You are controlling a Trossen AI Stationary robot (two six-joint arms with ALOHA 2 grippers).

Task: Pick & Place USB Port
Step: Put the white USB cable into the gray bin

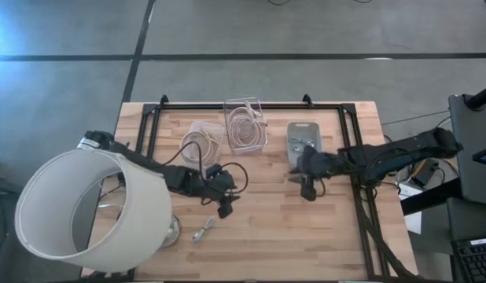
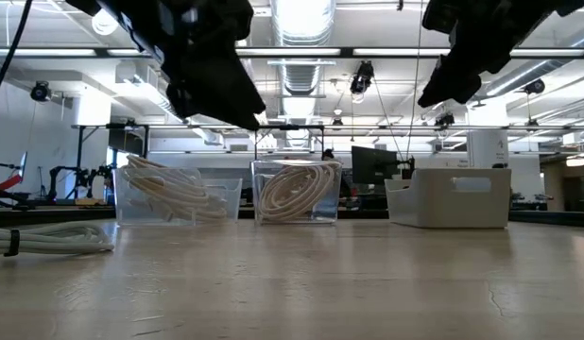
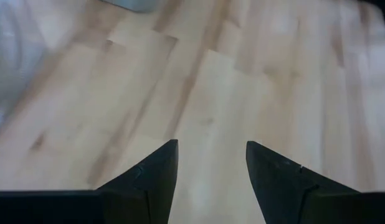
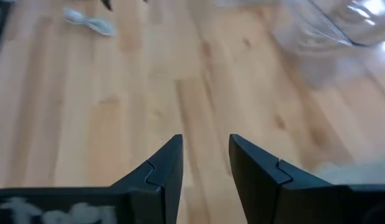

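Observation:
A bundled white USB cable [image 1: 204, 230] lies flat on the wooden table near its front edge; it also shows in the right wrist view [image 4: 90, 22] and the low view [image 2: 46, 238]. My left gripper [image 1: 225, 209] hangs open above the table just behind and to the right of the cable, with only bare wood between its fingers [image 3: 211, 146]. My right gripper [image 1: 307, 192] hangs open over the table's middle right, in front of the grey tray [image 1: 303, 140], and bare wood shows between its fingers too [image 4: 205, 138].
Two clear bins with coiled white cables [image 1: 202, 141] [image 1: 245, 124] stand at the back of the table. A large white lamp shade [image 1: 86, 206] covers the left front corner. A black frame [image 1: 251, 104] runs around the work area. Open wood lies between the two grippers.

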